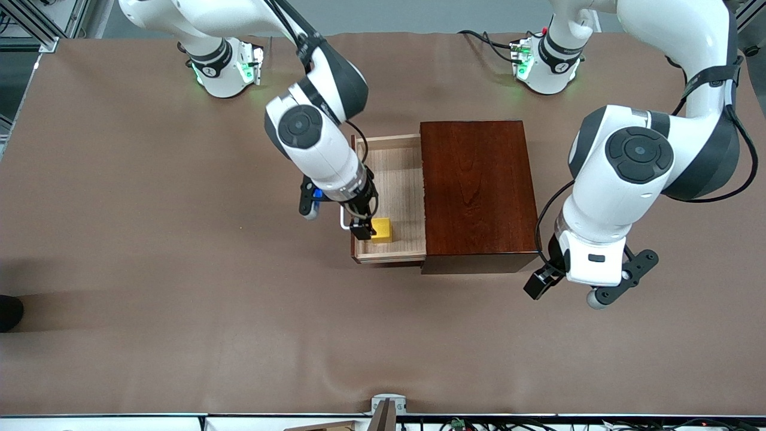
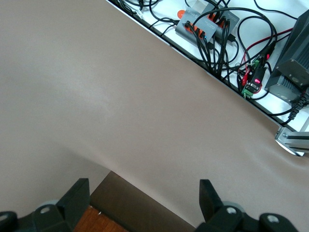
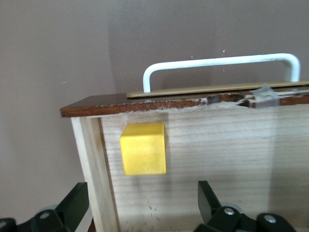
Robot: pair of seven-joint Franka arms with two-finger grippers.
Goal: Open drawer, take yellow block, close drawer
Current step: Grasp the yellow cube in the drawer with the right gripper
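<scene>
The drawer [image 1: 396,173] stands pulled out of the dark reddish-brown box [image 1: 476,191] toward the right arm's end of the table, its pale floor [image 3: 217,159] showing. Its white handle [image 1: 344,222] also shows in the right wrist view [image 3: 217,62]. The yellow block [image 1: 382,230] lies in the drawer's corner nearest the front camera, beside the handle side [image 3: 143,148]. My right gripper [image 1: 366,227] is open over that corner [image 3: 141,195], straddling the drawer's side wall, a little short of the block. My left gripper [image 1: 592,278] is open and empty [image 2: 143,191] over the box's near corner [image 2: 120,205], waiting.
The brown table [image 1: 179,239] spreads on all sides of the box. Cables and electronics [image 2: 217,29] lie along the table's edge in the left wrist view. A dark object [image 1: 9,311] sits at the table's edge at the right arm's end.
</scene>
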